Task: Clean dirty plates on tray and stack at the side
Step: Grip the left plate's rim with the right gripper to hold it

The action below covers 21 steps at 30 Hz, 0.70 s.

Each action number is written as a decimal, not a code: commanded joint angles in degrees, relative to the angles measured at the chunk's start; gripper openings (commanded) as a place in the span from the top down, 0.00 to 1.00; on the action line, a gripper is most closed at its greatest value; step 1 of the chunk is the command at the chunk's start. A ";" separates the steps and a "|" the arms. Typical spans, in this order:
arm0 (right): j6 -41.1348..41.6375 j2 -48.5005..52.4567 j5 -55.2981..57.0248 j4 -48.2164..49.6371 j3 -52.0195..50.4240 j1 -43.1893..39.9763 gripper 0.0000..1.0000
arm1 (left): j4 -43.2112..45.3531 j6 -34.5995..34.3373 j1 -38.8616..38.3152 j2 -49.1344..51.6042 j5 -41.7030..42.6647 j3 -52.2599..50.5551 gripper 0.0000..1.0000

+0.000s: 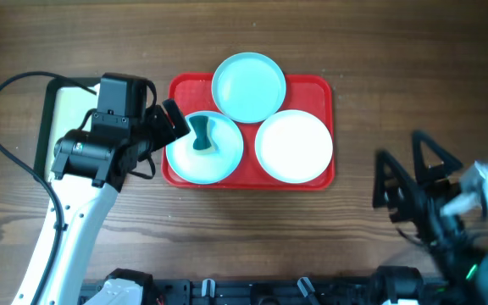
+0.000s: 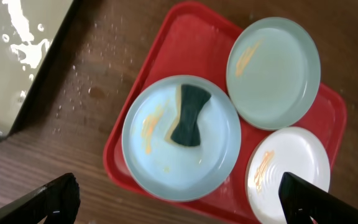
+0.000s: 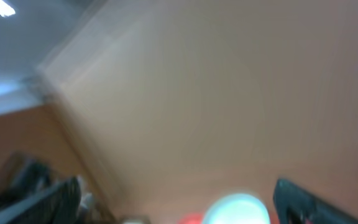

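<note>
The red tray [image 1: 316,86] holds three plates. A light blue plate [image 1: 248,87] is at the back, a white plate [image 1: 294,146] at the front right, and a second light blue plate [image 1: 185,161] at the front left. A dark teal sponge [image 1: 202,135] lies on the front-left plate. In the left wrist view the sponge [image 2: 189,115] rests on that plate [image 2: 148,149], and all three plates show orange smears. My left gripper [image 1: 161,140] is open and empty, above the tray's left edge. My right gripper [image 1: 409,174] is open, off to the right of the tray, and blurred.
A cream pan with a dark rim [image 1: 66,119] stands left of the tray, holding water [image 2: 17,56]. Water drops lie on the wood between the pan and the tray [image 2: 185,31]. The right wrist view is blurred, showing mostly wall and a bit of blue plate [image 3: 236,210].
</note>
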 commanded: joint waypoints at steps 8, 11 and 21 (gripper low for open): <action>-10.75 58.42 -16.70 -30.97 42.73 8.17 0.39 | 0.15 0.22 0.28 0.02 -0.33 -0.22 0.00; -5.68 67.49 9.05 -32.17 42.73 23.08 0.59 | 0.20 0.22 0.28 0.04 -0.33 -0.24 0.00; -16.48 95.84 5.77 -16.24 42.56 35.58 0.57 | 0.15 0.22 0.28 4.15 -0.33 -0.24 0.00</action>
